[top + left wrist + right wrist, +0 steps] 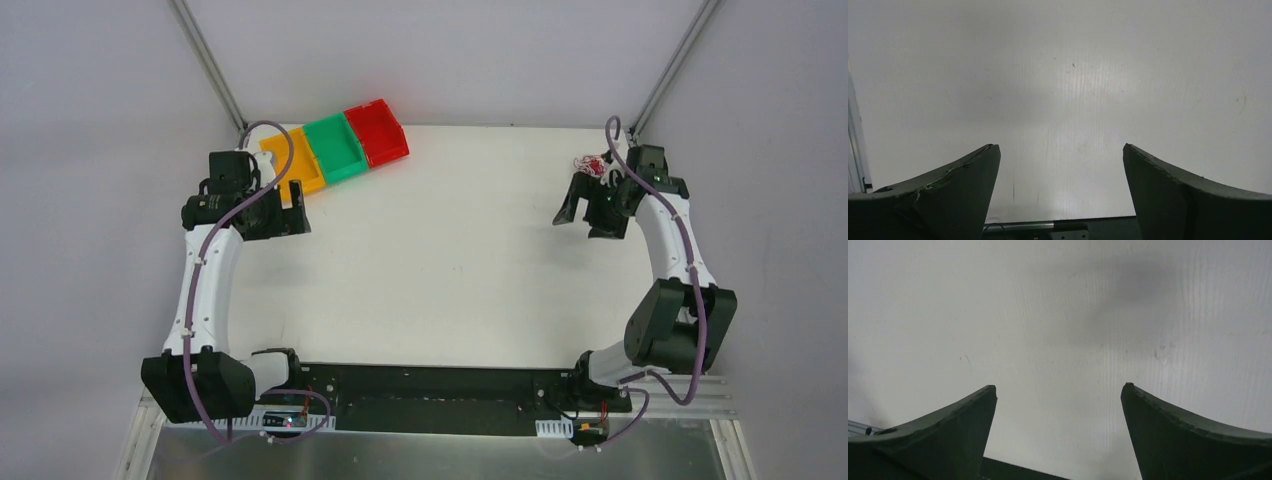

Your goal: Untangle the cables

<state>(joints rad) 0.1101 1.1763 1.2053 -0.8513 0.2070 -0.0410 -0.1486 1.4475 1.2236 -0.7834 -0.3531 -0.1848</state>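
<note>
1. Red and whitish loops mark the cables (590,165), a small knot on the table (450,270) just beyond the right gripper (585,220), toward the far edge.
2. The right gripper has its jaws spread wide with nothing between them. The left gripper (292,208), well across the table from the right gripper, is also spread wide and empty.
3. The step in hand looks like the first reach. The right gripper should probably move out over the knot and come down on one outer loop, not the whole bundle.
4. Wires this thin lie flat, so the fingertips likely need to meet the table surface, and slowly.
5. The left gripper would do well to cross toward the right gripper and pin the remainder.
6. Only the top view shows the cables. Both wrist views show bare white table between their fingers, though they show the wide gap plainly.
</note>
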